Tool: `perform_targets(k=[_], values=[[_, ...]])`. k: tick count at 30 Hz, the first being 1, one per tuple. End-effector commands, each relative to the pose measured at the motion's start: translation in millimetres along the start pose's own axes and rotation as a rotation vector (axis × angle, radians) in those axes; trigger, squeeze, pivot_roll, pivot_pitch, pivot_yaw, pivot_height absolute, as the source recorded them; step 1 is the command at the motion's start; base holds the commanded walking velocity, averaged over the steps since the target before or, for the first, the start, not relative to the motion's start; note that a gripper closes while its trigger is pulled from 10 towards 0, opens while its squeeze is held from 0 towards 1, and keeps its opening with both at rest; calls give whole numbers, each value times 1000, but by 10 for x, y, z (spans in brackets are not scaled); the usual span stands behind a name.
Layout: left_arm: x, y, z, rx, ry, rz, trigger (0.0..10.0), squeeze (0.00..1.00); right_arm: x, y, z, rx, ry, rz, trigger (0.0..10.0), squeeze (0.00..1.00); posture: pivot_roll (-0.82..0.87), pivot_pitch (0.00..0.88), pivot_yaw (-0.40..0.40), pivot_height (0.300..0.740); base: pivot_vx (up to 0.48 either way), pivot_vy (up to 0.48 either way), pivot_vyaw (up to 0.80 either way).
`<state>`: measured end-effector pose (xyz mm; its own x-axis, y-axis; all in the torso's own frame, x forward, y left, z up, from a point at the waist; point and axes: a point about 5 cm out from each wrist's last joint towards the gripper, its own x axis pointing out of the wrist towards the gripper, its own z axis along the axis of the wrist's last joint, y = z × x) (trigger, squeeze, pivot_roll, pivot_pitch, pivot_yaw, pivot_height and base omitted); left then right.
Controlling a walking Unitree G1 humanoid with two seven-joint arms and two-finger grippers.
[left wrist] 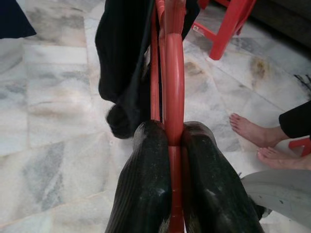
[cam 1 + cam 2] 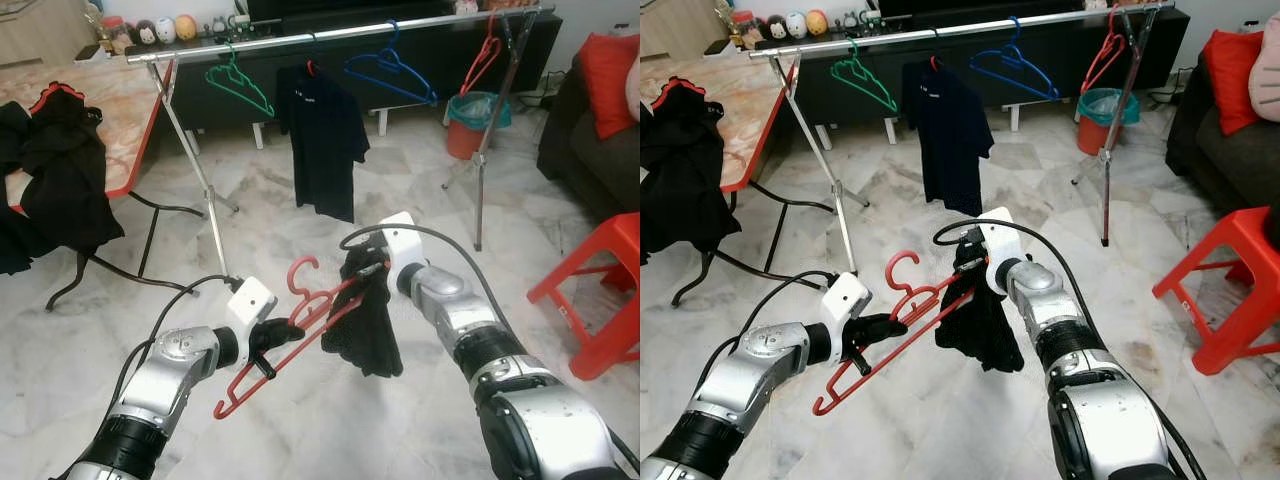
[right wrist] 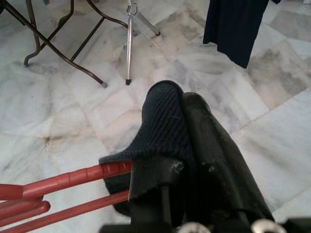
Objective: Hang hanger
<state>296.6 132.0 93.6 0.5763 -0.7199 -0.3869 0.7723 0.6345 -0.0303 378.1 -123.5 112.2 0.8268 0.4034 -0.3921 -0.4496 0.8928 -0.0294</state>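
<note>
Red hanger point(image 2: 300, 330) held low in front of the robot, well short of the rail point(image 2: 330, 32). Left end effector point(image 2: 282, 338) pressed together on the hanger's frame, steadying it. Right end effector point(image 2: 362, 268) pinches the black garment point(image 2: 365, 325) at the hanger's other end, likely drawing the cloth onto it. Rail ahead already carries a green hanger point(image 2: 238, 85), black shirt point(image 2: 322, 130), blue hanger point(image 2: 392, 72). Hanging not yet done.

left gripper point(image 2: 283, 335) jaws clamped, right gripper point(image 2: 368, 268) jaws pinched
</note>
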Motion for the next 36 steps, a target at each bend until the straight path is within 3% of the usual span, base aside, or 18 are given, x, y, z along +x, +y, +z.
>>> perform_targets(k=[1,7,11,21,25,36], values=[[-9,29,27,25,4,24,10000,0,4,36,122,-2,-45,9,10000,0,-52,51,66,740,0,0,0],[25,156,44,28,27,160,10000,0,-64,6,37,2,-26,-38,10000,0,-58,51,67,740,0,0,0],[1,195,-13,53,85,180,10000,0,-87,-12,44,26,-37,-73,10000,0,-57,52,67,740,0,0,0],[3,248,-11,31,82,247,10000,0,-138,75,94,-17,-33,-50,10000,0,-57,48,68,740,0,0,0],[20,232,6,20,58,229,10000,0,-160,163,110,-30,-38,1,10000,0,-61,44,69,740,0,0,0],[36,47,124,22,-42,54,10000,0,-282,356,263,-83,-82,142,10000,0,-61,46,67,740,0,0,0]])
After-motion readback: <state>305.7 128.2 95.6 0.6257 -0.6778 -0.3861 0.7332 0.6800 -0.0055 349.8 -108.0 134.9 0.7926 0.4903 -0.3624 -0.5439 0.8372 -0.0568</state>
